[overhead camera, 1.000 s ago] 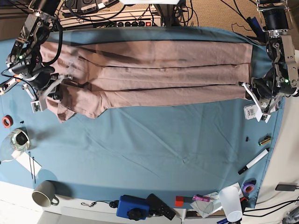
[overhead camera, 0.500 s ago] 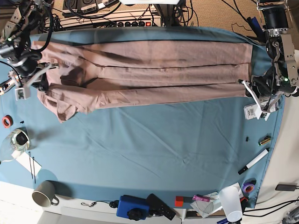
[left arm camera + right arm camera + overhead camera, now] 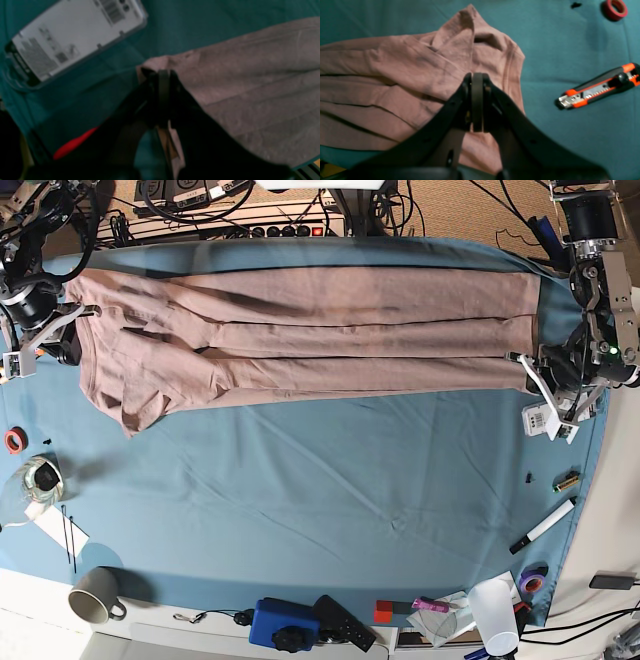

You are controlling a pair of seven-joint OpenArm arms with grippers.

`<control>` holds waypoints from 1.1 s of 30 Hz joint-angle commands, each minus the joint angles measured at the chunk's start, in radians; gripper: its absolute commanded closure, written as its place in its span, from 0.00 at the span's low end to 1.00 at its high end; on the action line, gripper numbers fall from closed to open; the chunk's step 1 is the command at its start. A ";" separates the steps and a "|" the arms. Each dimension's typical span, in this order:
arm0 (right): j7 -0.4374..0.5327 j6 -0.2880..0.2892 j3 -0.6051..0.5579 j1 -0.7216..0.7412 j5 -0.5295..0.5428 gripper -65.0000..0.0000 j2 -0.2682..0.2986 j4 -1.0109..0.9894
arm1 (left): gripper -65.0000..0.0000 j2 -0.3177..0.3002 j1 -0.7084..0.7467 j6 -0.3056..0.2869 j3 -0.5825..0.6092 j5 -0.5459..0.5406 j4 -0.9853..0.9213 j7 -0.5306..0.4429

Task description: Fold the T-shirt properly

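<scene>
The pink-beige T-shirt [image 3: 320, 330] lies stretched in a long folded band across the far side of the blue cloth [image 3: 320, 490]. My left gripper [image 3: 528, 368] is at its right end in the base view. In the left wrist view that gripper [image 3: 163, 75] is shut on a bunched corner of the T-shirt [image 3: 250, 75]. My right gripper [image 3: 45, 338] is at the band's left end. In the right wrist view it [image 3: 477, 77] hangs over the crumpled sleeve end of the T-shirt [image 3: 395, 75], pads pressed together with no cloth showing between them.
A white labelled box [image 3: 75, 37] lies beside the left gripper. An orange-black utility knife [image 3: 597, 86] and a red tape roll [image 3: 613, 7] lie near the right gripper. A marker [image 3: 545, 525], a mug [image 3: 95, 595] and clutter line the front edge.
My right gripper has moved up and toward the base view's left edge. The sleeve end of the T-shirt has spread out flatter that way. The left arm has stayed put.
</scene>
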 commanded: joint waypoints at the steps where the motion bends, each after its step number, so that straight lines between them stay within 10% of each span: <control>1: 0.016 0.003 0.008 -0.003 0.015 1.00 0.018 0.018 | 1.00 -0.019 -0.014 0.003 -0.005 -0.006 0.027 -0.011; 17: 0.064 0.039 0.006 -0.008 -0.050 1.00 0.018 0.018 | 1.00 -0.019 -0.013 0.001 -0.005 -0.038 0.040 0.008; 23: 0.079 0.053 -0.030 -0.007 -0.084 0.78 0.018 0.018 | 1.00 -0.020 -0.011 -0.002 -0.005 -0.031 0.040 -0.025; 33: 0.144 -0.028 -0.286 0.106 -0.420 0.78 0.018 -0.015 | 1.00 -0.020 -0.011 -0.001 -0.005 -0.004 0.040 -0.034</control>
